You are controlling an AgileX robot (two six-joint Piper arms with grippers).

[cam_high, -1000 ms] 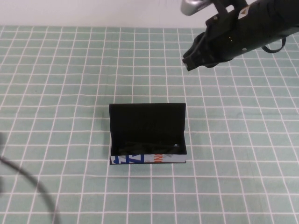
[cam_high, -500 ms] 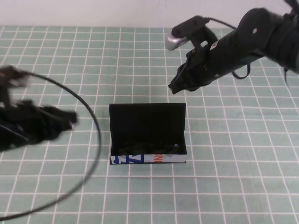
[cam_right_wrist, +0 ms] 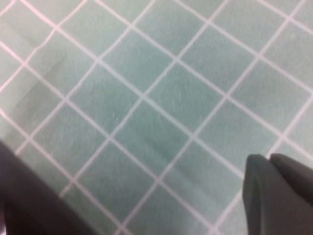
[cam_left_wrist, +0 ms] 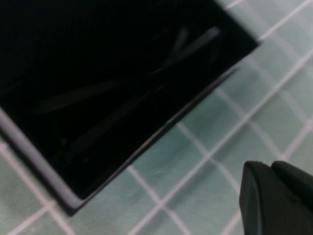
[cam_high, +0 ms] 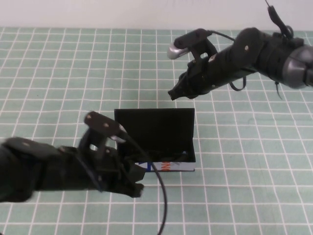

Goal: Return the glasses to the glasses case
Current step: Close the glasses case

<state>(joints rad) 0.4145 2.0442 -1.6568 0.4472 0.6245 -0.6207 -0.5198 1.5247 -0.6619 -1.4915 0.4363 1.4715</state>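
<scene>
The glasses case [cam_high: 155, 141] stands in the middle of the green checked counter [cam_high: 58, 73] with its lid up. The glasses [cam_left_wrist: 122, 98] lie inside it, dark against the black floor. The left pincer [cam_high: 133, 185] hangs low, just by the case's near left corner, its tips pressed together and holding nothing. The right pincer [cam_high: 175, 93] floats above the counter behind the lid's far edge, also pinched closed and holding nothing. There is bare counter all around.
</scene>
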